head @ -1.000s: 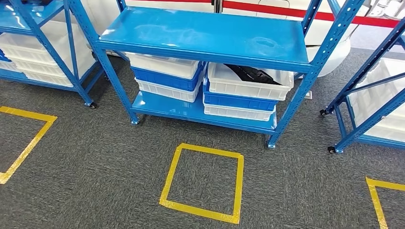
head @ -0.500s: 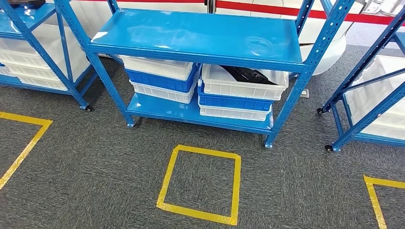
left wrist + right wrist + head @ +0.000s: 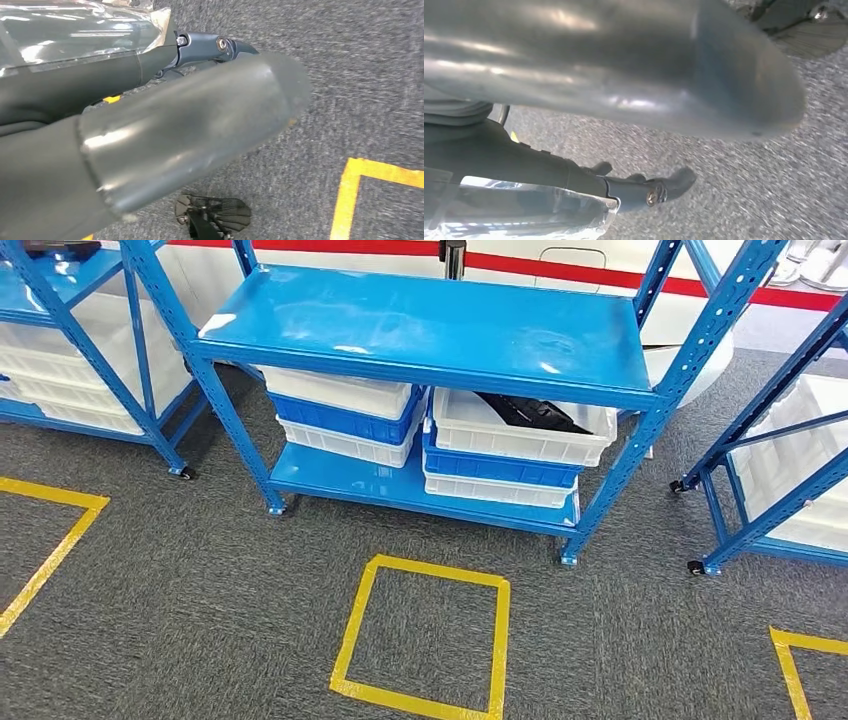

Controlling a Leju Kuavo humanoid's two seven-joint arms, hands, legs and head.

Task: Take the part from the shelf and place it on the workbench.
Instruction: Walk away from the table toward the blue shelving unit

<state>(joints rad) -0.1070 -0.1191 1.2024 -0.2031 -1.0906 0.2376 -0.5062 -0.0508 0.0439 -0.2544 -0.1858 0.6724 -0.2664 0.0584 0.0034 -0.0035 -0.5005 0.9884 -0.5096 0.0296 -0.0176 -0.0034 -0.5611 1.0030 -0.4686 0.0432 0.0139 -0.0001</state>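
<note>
Part (image 3: 528,412), seemingly black, in white bin (image 3: 520,430)

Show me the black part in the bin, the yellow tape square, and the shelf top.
black part (image 3: 528,412), head view, its middle.
yellow tape square (image 3: 353,616), head view, its left strip.
shelf top (image 3: 430,320), head view, bare middle.

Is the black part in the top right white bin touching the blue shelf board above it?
Apart. The head view shows the black part lying in the white bin, with a clear gap below the shelf board.
</note>
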